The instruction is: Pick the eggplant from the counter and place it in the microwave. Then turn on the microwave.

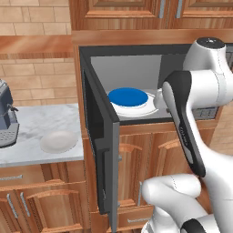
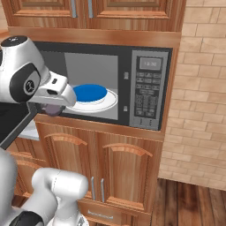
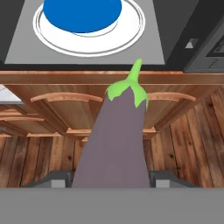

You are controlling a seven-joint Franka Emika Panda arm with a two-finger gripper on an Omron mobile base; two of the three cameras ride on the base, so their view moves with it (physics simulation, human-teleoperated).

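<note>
My gripper [image 3: 109, 179] is shut on the eggplant [image 3: 117, 140], a grey-purple oblong whose green stem points toward the open microwave [image 3: 26, 48]. In the right base view the gripper [image 2: 55, 108] hovers at the front lower left edge of the microwave [image 2: 148, 88] cavity, with the eggplant [image 2: 54, 110] showing as a dark purple bit under the hand. The eggplant sits just outside the opening, over the wooden cabinet fronts. The microwave door [image 1: 98, 132] stands swung wide open to the left. Left of it lies the marbled counter [image 1: 41, 123].
Inside the microwave a white plate [image 2: 110, 102] carries a blue disc [image 2: 89, 92]. The button panel [image 2: 149, 90] is on the microwave's right side. A white plate and a grey coffee machine [image 1: 7, 118] stand on the counter. Wooden floor lies below.
</note>
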